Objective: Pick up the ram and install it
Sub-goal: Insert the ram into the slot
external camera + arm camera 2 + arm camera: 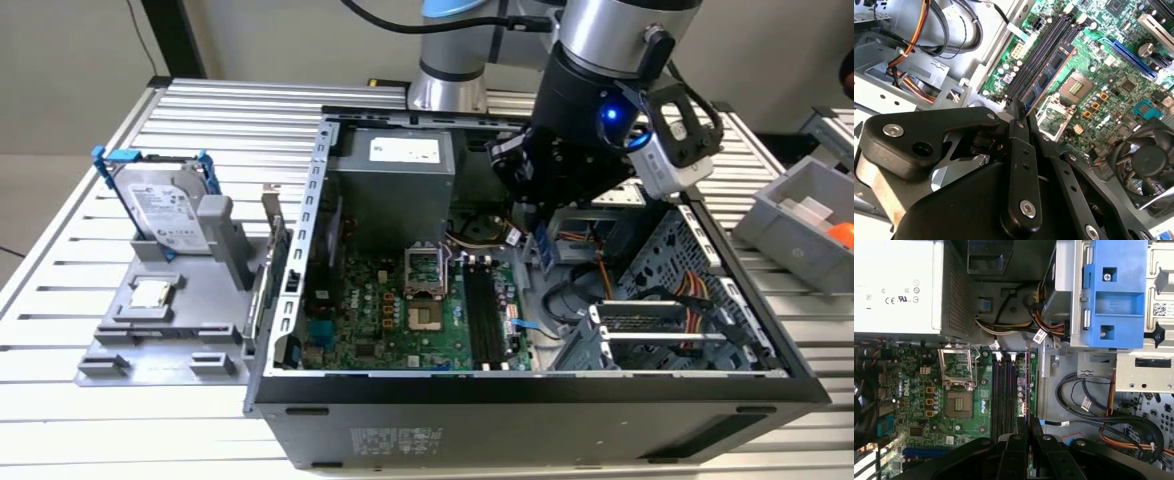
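My gripper [1021,116] is shut on the ram [1046,80], a long thin blue stick with dark chips, gripped at one end. In the first wrist view the ram [1027,382] shows edge-on, running out from the gripper [1027,424] along the long black slots [1004,395]. It hangs over the side of the slot row nearest the motherboard's edge; whether it touches a slot I cannot tell. In the exterior view the gripper [523,222] is lowered into the open computer case, above the far end of the slots [481,315].
The CPU socket [959,402] lies beside the slots, with a fan [1149,160] beyond it. A grey power supply [394,165], a blue drive bracket [1116,295] and cable bundles [1114,415] crowd the case. Outside stand a hard drive [160,205], a small chip [151,293] and a grey bin [807,215].
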`<state>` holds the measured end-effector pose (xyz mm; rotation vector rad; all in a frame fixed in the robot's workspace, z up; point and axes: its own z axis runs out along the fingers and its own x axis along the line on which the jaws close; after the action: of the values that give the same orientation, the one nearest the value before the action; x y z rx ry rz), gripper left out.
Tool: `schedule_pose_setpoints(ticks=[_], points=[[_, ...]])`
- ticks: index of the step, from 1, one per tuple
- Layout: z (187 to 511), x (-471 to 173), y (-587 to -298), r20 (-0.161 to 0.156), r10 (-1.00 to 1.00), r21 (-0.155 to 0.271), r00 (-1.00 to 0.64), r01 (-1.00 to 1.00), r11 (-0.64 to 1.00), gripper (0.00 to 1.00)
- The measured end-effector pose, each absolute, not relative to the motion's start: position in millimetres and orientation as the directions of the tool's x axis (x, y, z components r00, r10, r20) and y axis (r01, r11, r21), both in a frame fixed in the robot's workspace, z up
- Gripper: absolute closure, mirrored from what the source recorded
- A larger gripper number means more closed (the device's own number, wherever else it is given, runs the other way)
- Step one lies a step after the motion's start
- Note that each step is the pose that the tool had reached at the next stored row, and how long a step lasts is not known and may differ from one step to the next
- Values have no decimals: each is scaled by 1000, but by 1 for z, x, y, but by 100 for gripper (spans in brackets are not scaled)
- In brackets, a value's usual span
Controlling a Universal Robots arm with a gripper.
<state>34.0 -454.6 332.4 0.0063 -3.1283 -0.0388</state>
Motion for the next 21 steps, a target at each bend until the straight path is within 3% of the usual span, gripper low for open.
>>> schedule_pose_setpoints(ticks=[21], points=[[323, 34, -455, 13, 32, 13, -999, 32, 999, 100]])
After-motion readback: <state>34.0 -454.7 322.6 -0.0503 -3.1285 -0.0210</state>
